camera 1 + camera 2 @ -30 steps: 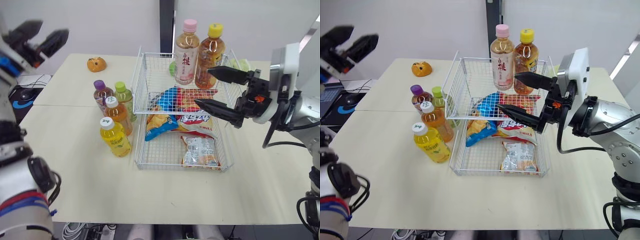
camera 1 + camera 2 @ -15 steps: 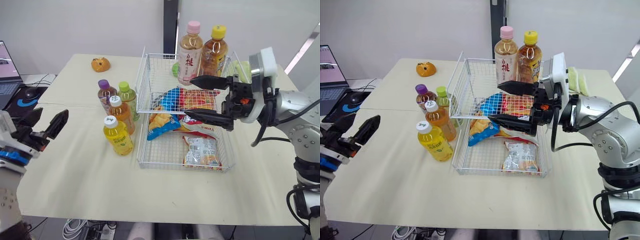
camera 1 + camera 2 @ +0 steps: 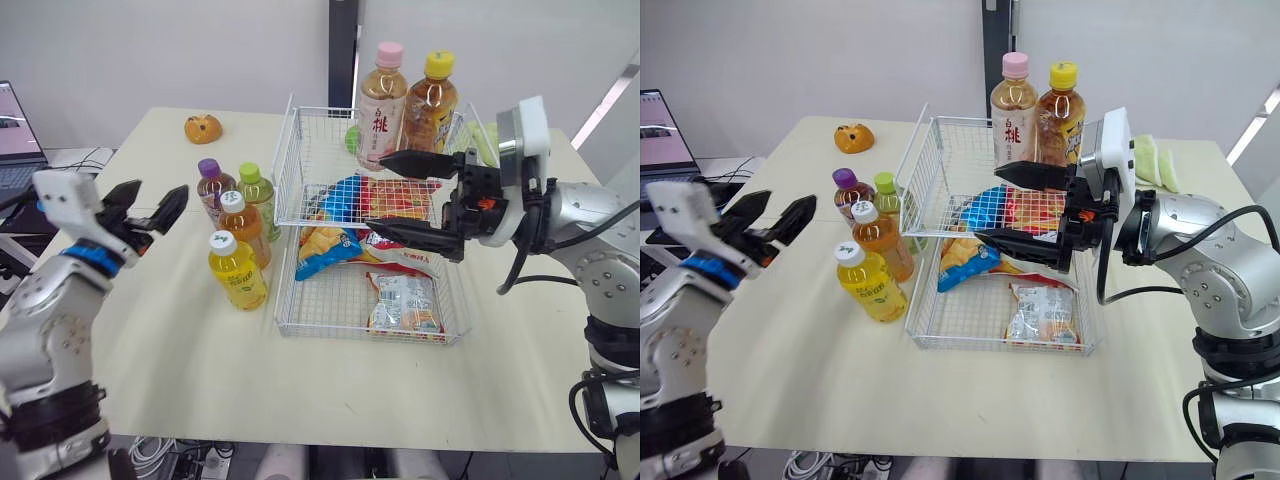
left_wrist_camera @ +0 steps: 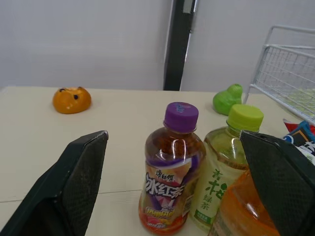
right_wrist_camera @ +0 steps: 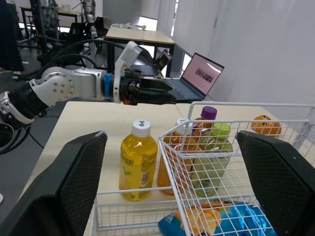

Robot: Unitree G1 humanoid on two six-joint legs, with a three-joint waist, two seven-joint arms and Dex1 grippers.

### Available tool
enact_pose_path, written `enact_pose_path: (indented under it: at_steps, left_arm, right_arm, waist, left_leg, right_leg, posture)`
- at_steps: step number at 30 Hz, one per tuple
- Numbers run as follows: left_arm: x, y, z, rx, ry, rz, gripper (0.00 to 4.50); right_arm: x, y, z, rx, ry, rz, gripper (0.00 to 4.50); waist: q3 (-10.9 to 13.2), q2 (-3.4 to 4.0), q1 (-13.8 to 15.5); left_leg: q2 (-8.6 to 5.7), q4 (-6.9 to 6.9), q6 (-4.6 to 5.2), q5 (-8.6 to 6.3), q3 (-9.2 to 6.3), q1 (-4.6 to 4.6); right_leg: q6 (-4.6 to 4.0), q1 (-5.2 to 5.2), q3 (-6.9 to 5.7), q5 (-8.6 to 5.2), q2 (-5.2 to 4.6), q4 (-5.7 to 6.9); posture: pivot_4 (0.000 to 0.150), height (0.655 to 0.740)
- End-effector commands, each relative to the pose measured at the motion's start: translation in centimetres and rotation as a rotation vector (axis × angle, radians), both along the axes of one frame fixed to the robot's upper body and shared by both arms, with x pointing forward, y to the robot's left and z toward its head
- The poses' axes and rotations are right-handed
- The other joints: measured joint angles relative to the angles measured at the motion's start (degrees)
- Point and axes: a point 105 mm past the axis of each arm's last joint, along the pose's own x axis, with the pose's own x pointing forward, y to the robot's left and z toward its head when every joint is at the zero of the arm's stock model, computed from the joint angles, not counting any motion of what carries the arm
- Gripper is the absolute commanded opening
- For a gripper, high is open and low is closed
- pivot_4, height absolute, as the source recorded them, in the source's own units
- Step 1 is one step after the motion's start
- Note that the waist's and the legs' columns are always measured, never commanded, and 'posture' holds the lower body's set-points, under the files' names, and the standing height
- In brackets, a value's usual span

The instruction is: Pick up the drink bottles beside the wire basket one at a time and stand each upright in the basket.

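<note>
Well, in the head views my left gripper (image 3: 158, 195) hung wide open and empty, near the four drink bottles but touching none. They stood packed together just beside the wire basket (image 3: 283, 165): a purple-capped bottle (image 3: 208, 187), a green-capped bottle (image 3: 254, 197), a white-capped amber bottle (image 3: 241, 228) and a yellow juice bottle (image 3: 236, 273). My right gripper (image 3: 378, 191), likewise spread wide with nothing in it, hovered over the snack bags (image 3: 345, 205) lying in the basket. Two taller bottles (image 3: 405, 100) stood at its far end; whether inside or behind, I could not tell.

In the left wrist view the purple-capped and green-capped bottles sat between my black fingers (image 4: 74, 187), smooth round clear plastic with glossy labels. I judged that closing on one could knock its neighbour over, since they stood so tightly, and that slick plastic might slip.

In the right wrist view the yellow juice bottle showed through thin white wire. The bags looked crinkly and lumpy, so a bottle set on them could tip rather than stand, and a finger might snag the mesh.
</note>
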Motion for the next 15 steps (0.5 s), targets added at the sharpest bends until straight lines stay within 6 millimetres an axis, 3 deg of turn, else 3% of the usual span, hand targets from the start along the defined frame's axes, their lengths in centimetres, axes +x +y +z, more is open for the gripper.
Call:
enact_pose_path:
  at_steps: [1, 9, 15]
  left_arm:
    - [1.9, 0.0, 0.8, 0.049, -0.012, 0.016, 4.46]
    - [5.4, -1.5, 1.0, 0.111, -0.009, -0.044, 4.46]
    - [6.5, -1.5, 1.5, 0.138, -0.031, -0.03, 4.46]
  right_arm:
    - [-0.9, -0.5, 1.0, 0.022, -0.049, -0.029, 4.5]
    - [-1.3, -0.8, 1.0, 0.029, -0.05, -0.085, 4.5]
    - [-1.6, -1.0, 1.0, 0.03, -0.05, -0.111, 4.5]
  waist:
    - [0.0, 0.0, 0.0]
    - [0.0, 0.0, -0.2]
    - [0.0, 0.0, -0.2]
  left_leg:
    - [0.0, 0.0, 0.0, 0.0, 0.0, 0.0]
    - [0.0, -0.03, -0.02, 0.01, 0.01, -0.05]
    - [0.0, -0.02, -0.02, 0.01, 0.01, -0.06]
  right_leg:
    - [0.0, 0.0, 0.0, 0.0, 0.0, 0.0]
    - [0.0, -0.08, 0.01, 0.0, 0.0, -0.01]
    - [0.0, -0.08, 0.01, 0.0, 0.0, 0.0]
  posture:
    - [0.15, 0.74]
    - [0.15, 0.74]
    - [0.15, 0.74]
